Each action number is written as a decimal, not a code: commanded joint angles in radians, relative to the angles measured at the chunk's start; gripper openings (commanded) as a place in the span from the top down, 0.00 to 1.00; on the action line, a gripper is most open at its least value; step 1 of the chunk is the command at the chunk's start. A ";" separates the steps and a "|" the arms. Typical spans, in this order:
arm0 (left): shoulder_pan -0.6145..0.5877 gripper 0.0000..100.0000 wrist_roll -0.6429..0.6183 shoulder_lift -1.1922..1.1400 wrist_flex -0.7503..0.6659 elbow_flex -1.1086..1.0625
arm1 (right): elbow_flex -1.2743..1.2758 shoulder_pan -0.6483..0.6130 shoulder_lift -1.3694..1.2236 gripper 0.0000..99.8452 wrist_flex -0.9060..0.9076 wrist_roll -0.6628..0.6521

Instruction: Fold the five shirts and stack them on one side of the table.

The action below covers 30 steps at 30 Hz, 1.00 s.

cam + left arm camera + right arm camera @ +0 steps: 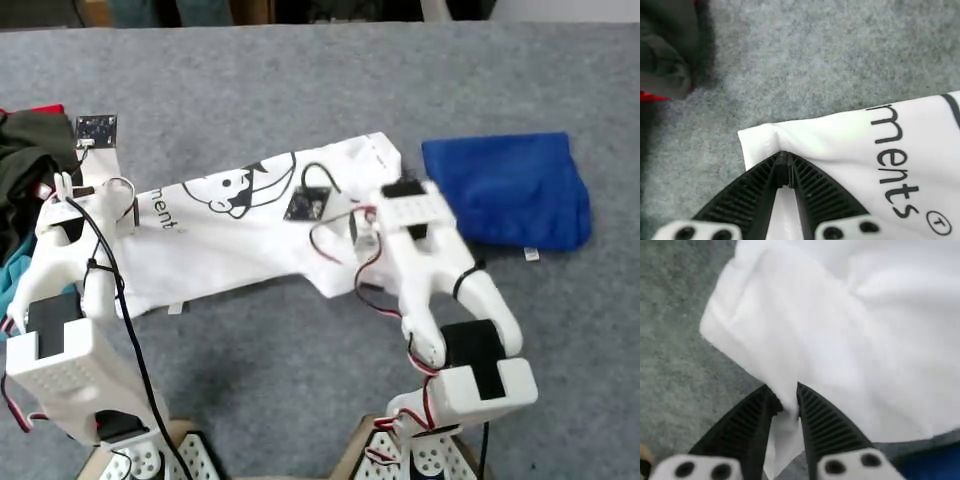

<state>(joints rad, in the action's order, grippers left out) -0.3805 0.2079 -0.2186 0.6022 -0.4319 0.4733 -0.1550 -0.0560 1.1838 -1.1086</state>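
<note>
left gripper (pixel 784 162): black ribbed jaws pressed together, pinching the edge of the white cloth shirt with black cartoon print and lettering (pixel 850 145), just beside one folded corner. the cloth is puckering slightly where the jaws are biting. right gripper (pixel 786 399): jaws nearly together, nipping a fold of the same white cloth, which is bunching up around them.

high view: the white shirt is lying stretched across the middle of the grey felt-covered table (pixel 300 80), long axis running between the left and right edges, print facing up. the left arm (pixel 60 300) is standing over the shirt's end nearer the left edge. the right arm (pixel 440 270) is leaning over the end nearer the right edge, with red and black wires (pixel 335 245) looping above the cloth.

folded royal-blue shirt (pixel 505 190) is resting flat toward the right edge, near the white shirt's end, a strip of table showing between them on the far side. a small white tag (pixel 532 254) is sticking out at its near edge.

heap of unfolded shirts (pixel 25 165) is sitting at the left edge: dark green-black on top, a sliver of red at the far side, teal at the near side. cannot tell whether the white shirt is touching the heap, since the left arm is covering that spot. in the left wrist view a dark garment (pixel 665 55) is lying apart from the pinched corner, grey table between them.
</note>
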 commanded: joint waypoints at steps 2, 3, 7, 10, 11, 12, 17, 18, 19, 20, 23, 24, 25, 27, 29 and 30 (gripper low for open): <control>-0.024 0.97 0.011 0.002 -0.008 0.039 | -0.183 0.015 -0.027 0.99 0.091 -0.011; -0.024 0.97 0.011 0.002 -0.008 0.039 | -0.222 0.015 -0.048 0.99 0.104 -0.011; -0.025 0.97 0.011 0.002 -0.008 0.041 | -0.397 0.032 -0.177 0.99 0.161 -0.009; -0.025 0.97 0.011 0.002 -0.008 0.041 | -0.573 0.044 -0.292 0.99 0.219 -0.008; -0.025 0.97 0.011 0.002 -0.008 0.041 | -0.639 0.046 -0.334 0.99 0.242 -0.008; -0.025 0.97 0.011 0.002 -0.008 0.041 | -0.708 0.046 -0.374 0.99 0.269 -0.008; -0.024 0.97 0.011 0.002 -0.008 0.042 | -1.053 0.017 -0.575 0.99 0.396 -0.012; -0.024 0.97 0.011 0.002 -0.008 0.042 | -1.122 0.005 -0.619 0.99 0.411 -0.012; -0.024 0.97 0.011 0.002 -0.008 0.042 | -1.190 -0.009 -0.662 0.99 0.423 -0.014; -0.024 0.97 0.011 0.002 -0.008 0.042 | -1.256 -0.021 -0.705 0.99 0.434 -0.018; -0.024 0.97 0.011 0.002 -0.008 0.042 | -1.440 -0.055 -0.831 0.99 0.466 -0.055; -0.024 0.97 0.011 0.002 -0.008 0.042 | -1.495 -0.063 -0.871 0.99 0.470 -0.058; -0.024 0.97 0.011 0.002 -0.008 0.042 | -1.549 -0.071 -0.911 0.98 0.473 -0.058; -0.024 0.97 0.011 0.002 -0.008 0.042 | -1.650 -0.081 -0.986 0.98 0.477 -0.058; -0.024 0.97 0.011 0.002 -0.008 0.042 | -1.750 -0.081 -1.050 0.95 0.477 -0.057; -0.022 0.97 0.011 0.002 -0.008 0.042 | -1.804 -0.081 -1.073 0.90 0.480 -0.055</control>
<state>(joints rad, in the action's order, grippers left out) -0.3805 0.2079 -0.2186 0.6022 -0.4319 -1.1561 -0.2225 -1.0932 1.6548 -1.1577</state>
